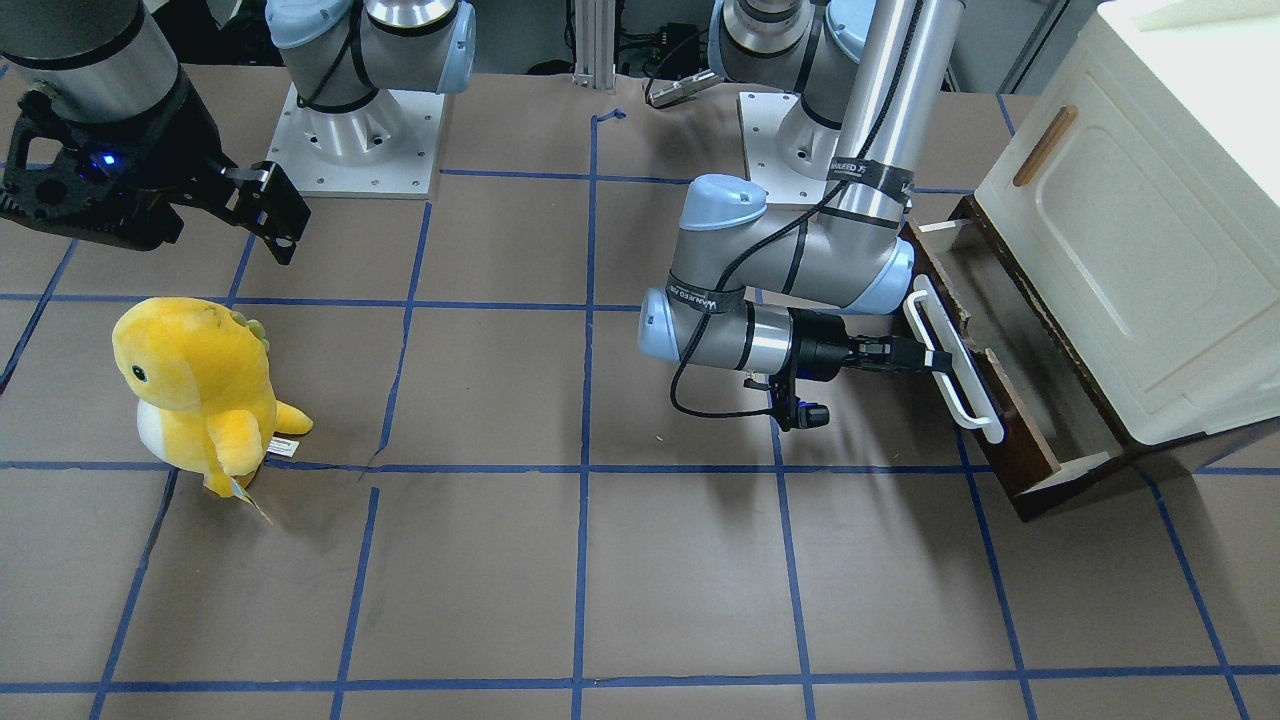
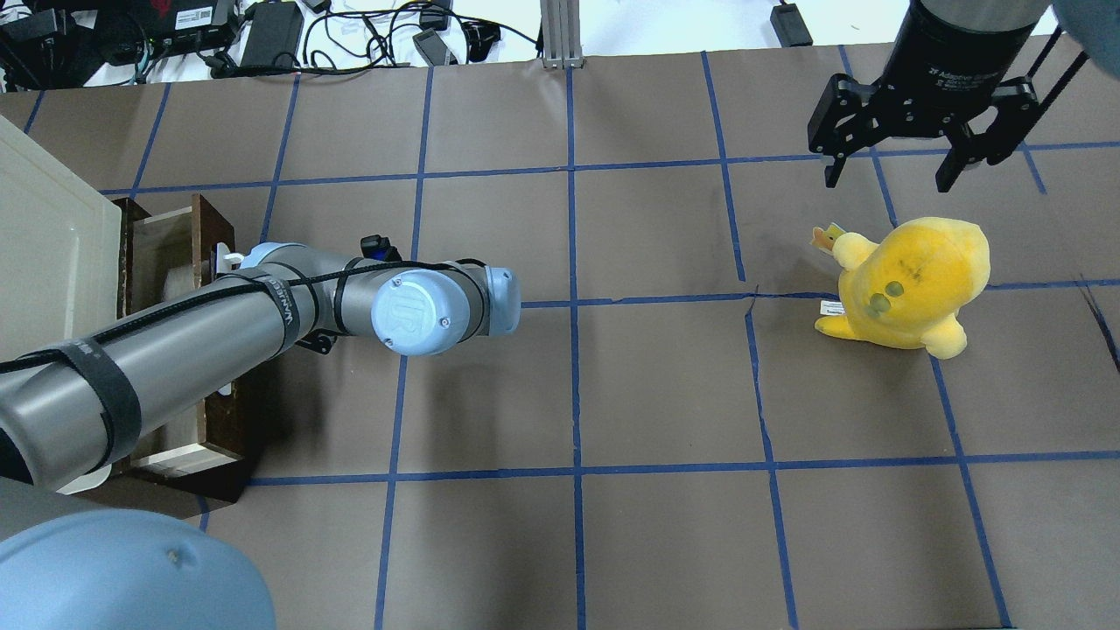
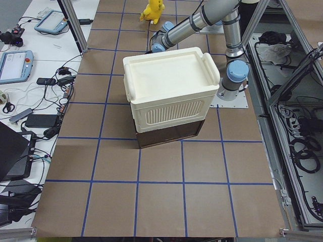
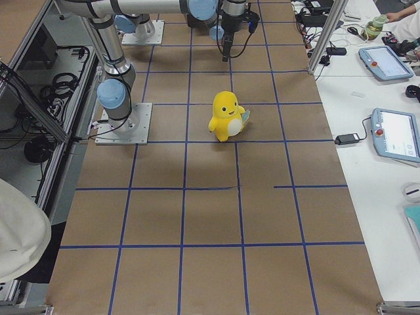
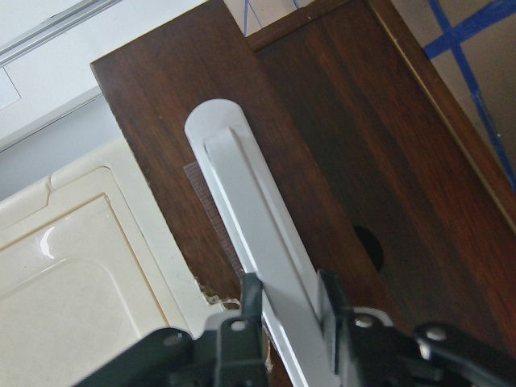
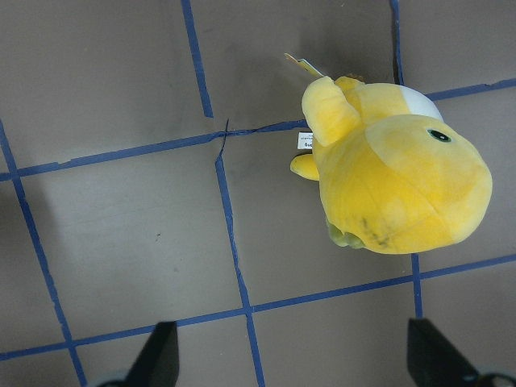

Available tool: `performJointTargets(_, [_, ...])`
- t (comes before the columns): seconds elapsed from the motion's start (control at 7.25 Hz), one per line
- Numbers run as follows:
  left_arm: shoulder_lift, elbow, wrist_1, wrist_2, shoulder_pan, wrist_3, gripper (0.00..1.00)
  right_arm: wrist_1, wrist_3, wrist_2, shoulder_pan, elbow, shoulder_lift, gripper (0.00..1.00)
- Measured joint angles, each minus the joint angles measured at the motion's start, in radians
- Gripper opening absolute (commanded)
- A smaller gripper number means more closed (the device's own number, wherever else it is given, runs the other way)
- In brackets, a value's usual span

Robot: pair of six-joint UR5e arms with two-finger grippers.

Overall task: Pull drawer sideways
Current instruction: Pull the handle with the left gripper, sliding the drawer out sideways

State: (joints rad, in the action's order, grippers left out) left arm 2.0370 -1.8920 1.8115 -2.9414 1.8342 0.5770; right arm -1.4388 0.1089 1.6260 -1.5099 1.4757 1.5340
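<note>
left gripper (image 5: pixel 289 288) clamped on the white handle (image 1: pixel 955 362)
the drawer (image 1: pixel 1040 372), part open under the cream cabinet (image 1: pixel 1130 220) at left, is mostly hidden overhead by the arm (image 2: pixel 175 350); at right, right gripper (image 2: pixel 888 166) hangs spread near a yellow plush (image 2: pixel 910 284).

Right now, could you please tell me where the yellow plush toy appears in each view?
Front-facing: yellow plush toy, left, mid-height.
Overhead: toy, right side.
Exterior left: toy, top edge.
Exterior right: toy, upper centre.
Left wrist: not in it.
Right wrist: toy, upper right.
Shared landmark: blue tape grid.
</note>
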Motion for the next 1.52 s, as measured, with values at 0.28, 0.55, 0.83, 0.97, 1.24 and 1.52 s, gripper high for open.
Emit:
performJointTargets(0.28, [0.0,0.002,0.001,-0.003,0.011,-0.001,0.32,0.0,0.0,0.0,-0.001,0.0,0.0,1.0])
performJointTargets(0.55, [0.001,0.003,0.002,-0.005,0.013,-0.012,0.32,0.0,0.0,0.0,-0.001,0.0,0.0,1.0])
performJointTargets(0.83, [0.002,0.004,0.002,-0.005,0.014,-0.02,0.32,0.0,0.0,0.0,-0.001,0.0,0.0,1.0])
performJointTargets(0.97, [0.002,0.004,0.002,-0.006,0.015,-0.022,0.32,0.001,0.0,0.0,-0.001,0.0,0.0,1.0])
performJointTargets(1.24, [0.004,0.007,-0.002,-0.007,0.014,-0.032,0.32,0.0,0.0,0.0,-0.001,0.0,0.0,1.0])
performJointTargets(1.52, [0.008,0.01,-0.009,-0.006,0.014,-0.035,0.32,0.0,0.0,0.0,-0.001,0.0,0.0,1.0])
